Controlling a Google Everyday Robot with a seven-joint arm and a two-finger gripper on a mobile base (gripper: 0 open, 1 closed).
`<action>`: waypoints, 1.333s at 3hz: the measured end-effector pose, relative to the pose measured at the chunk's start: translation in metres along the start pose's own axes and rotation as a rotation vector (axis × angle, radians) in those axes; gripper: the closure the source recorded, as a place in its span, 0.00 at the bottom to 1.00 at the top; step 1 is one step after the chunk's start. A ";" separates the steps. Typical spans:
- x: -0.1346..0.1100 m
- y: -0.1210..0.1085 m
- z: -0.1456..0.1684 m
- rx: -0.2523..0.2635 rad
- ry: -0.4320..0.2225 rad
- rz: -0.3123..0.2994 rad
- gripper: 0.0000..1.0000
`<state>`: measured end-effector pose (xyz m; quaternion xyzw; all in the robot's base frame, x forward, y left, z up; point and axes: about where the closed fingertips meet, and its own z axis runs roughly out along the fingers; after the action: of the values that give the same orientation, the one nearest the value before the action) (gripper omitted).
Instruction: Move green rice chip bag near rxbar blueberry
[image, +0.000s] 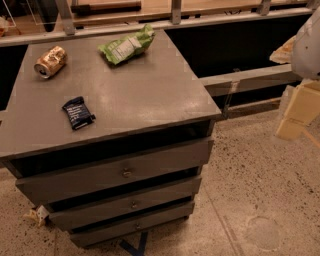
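The green rice chip bag (127, 46) lies crinkled at the back of the grey cabinet top (145, 95), its white label panel facing up. The rxbar blueberry (78, 112), a small dark navy wrapper with white text, lies flat near the front left of the same top. My gripper (298, 113) hangs at the far right edge of the view, off the cabinet and over the floor, well away from both items and holding nothing that I can see.
A dented gold can (50, 62) lies on its side at the back left of the top. The cabinet has three drawers (125, 172) below. A metal rail (165, 22) runs behind it. Speckled floor (260, 200) spreads to the right.
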<state>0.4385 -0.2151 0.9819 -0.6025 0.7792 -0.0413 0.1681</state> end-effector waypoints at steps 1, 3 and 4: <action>0.000 0.000 0.000 0.000 0.000 0.000 0.00; 0.023 -0.013 0.009 0.124 -0.083 0.250 0.00; 0.055 -0.014 0.028 0.161 -0.216 0.474 0.00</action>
<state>0.4480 -0.2676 0.9478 -0.3888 0.8703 0.0021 0.3025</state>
